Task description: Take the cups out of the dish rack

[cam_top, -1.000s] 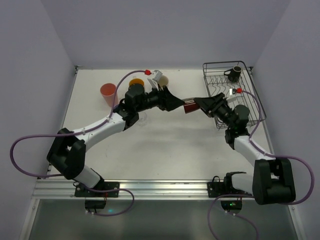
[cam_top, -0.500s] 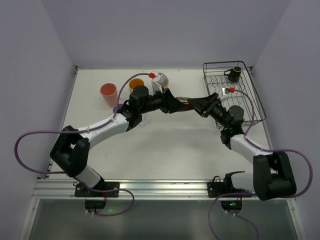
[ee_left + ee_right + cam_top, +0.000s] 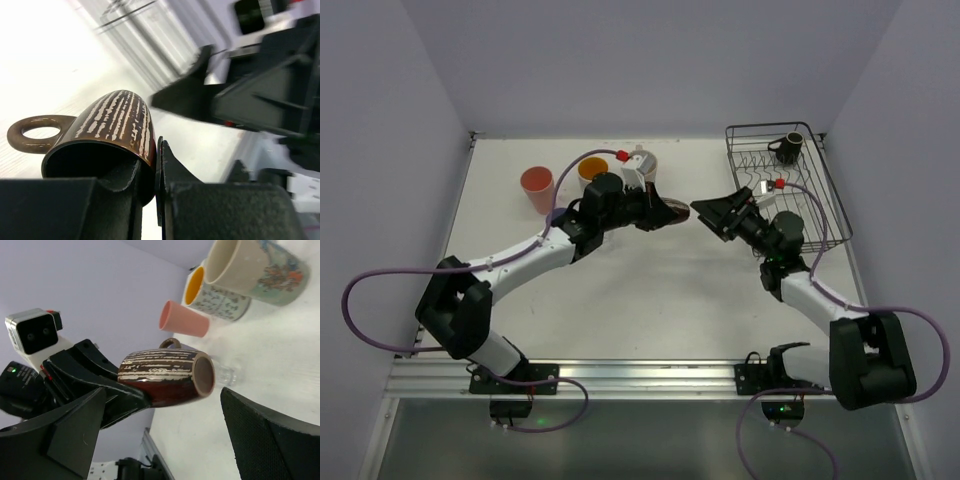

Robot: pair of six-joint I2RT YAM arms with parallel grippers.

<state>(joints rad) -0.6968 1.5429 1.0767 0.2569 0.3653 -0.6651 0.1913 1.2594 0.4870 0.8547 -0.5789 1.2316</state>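
Observation:
A dark brown mug [image 3: 672, 211] with white streaks hangs on its side above the table's middle. My left gripper [image 3: 655, 212] is shut on its rim [image 3: 148, 150], one finger inside the mug [image 3: 117, 120] and one outside. My right gripper [image 3: 712, 213] stands open just right of the mug [image 3: 160, 375], apart from it, its wide fingers [image 3: 272, 440] framing the mug's base. The black wire dish rack [image 3: 828, 180] at the back right holds another dark mug [image 3: 787, 148].
On the table at the back left stand a salmon tumbler [image 3: 536, 187], a dotted mug with orange inside [image 3: 592, 170] and a cream mug [image 3: 643, 161]. The right wrist view also shows a clear glass [image 3: 226, 374] on the table behind the held mug.
The brown mug has passed from my right gripper to my left: the left shut on its rim, the right opened and moved slightly left. The mug moved a little left.

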